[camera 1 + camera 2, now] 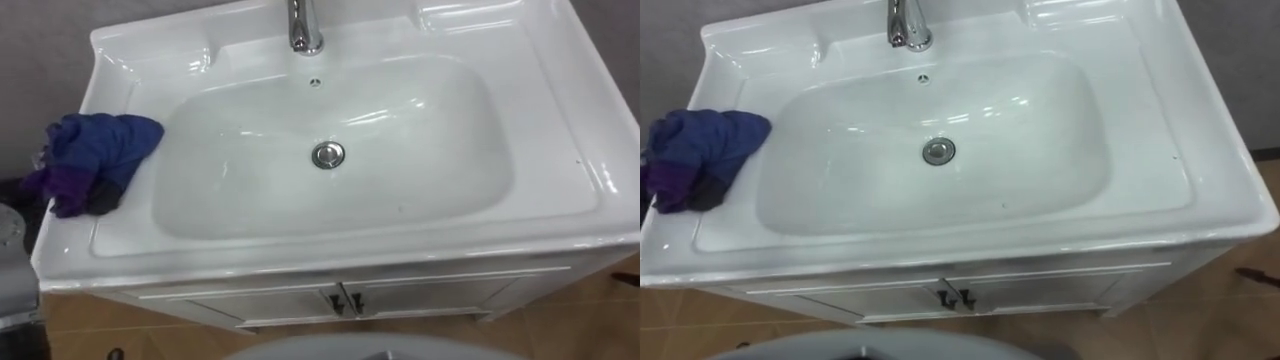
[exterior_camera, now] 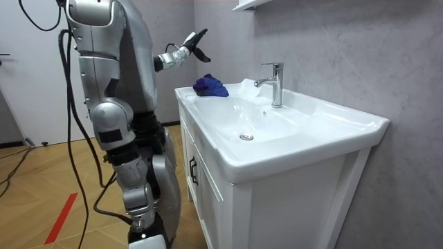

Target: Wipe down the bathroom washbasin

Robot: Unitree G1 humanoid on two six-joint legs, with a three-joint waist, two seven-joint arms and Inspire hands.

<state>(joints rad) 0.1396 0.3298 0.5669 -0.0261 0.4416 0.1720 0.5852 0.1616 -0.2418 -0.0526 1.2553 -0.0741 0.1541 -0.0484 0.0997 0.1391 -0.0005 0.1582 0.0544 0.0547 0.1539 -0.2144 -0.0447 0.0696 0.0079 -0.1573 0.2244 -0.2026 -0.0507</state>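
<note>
Below the raised left hand (image 2: 192, 45), a crumpled blue and purple cloth (image 1: 95, 160) lies on the flat rim at the robot's left end of the white basin (image 1: 560, 190). It sits just outside the bowl and nothing is touching it. The hand hangs in the air above the cloth and a little back from it, toward the robot, clear of the rim. Its dark fingers are spread and fairly straight, and they hold nothing. Farther from the hand, past the cloth, the bowl opens out with a round metal drain (image 1: 328, 154) near its middle. The chrome tap (image 2: 275, 83) stands upright on the back edge, well apart from the hand. The robot stands upright on the wooden floor (image 2: 41, 194), close to the front of the white cabinet (image 2: 208, 194) under the basin, facing it.
</note>
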